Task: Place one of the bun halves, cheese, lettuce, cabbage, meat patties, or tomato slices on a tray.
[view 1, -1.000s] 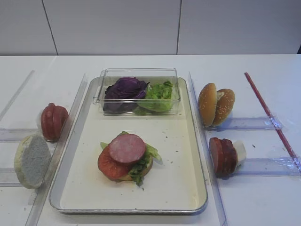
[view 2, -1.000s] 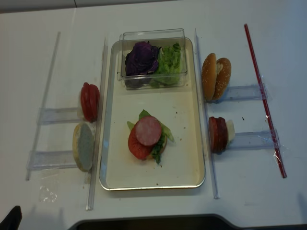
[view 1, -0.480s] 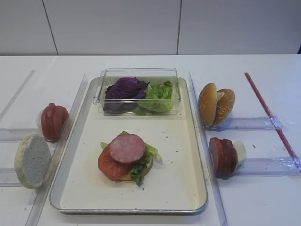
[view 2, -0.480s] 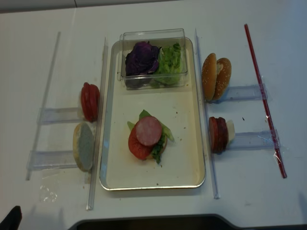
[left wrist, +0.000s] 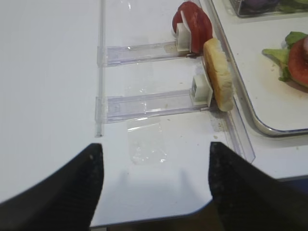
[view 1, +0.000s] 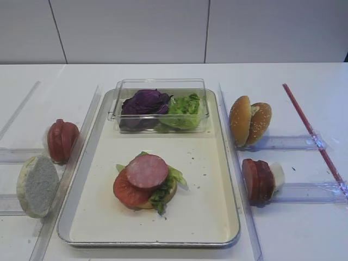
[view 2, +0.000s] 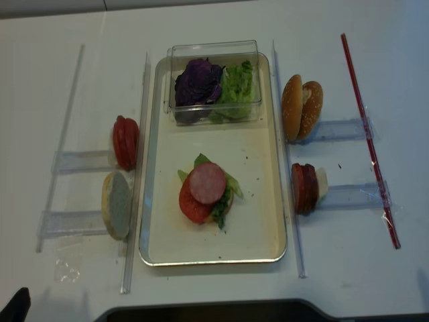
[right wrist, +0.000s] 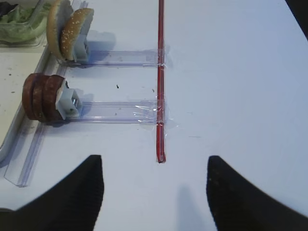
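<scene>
On the tray (view 1: 217, 179), toward its near half: a small stack of bun base, lettuce (view 1: 173, 176), tomato slice (view 1: 126, 190) and meat patty (view 1: 147, 171) on top. At the tray's far end, a clear plastic box (view 1: 160, 106) holding purple cabbage (view 1: 144, 102) on the left and green leaves on the right. Left of the tray, on the white worktop (view 1: 304, 234): upright tomato slices (view 1: 61, 140) in a clear holder, and nearer, a bun half (view 1: 37, 186) standing on edge, pale cut face outward. Right of the tray: two sesame bun halves (view 1: 249, 120) upright, and nearer, upright meat patties (view 1: 258, 180) against a white block. Further right, a red stick (view 1: 312, 133) lying along the worktop. Right hand (right wrist: 154, 192) released, fingers spread wide over bare worktop, grasping nothing. Left hand (left wrist: 154, 180) likewise spread apart and unloaded, near the worktop's front edge.
</scene>
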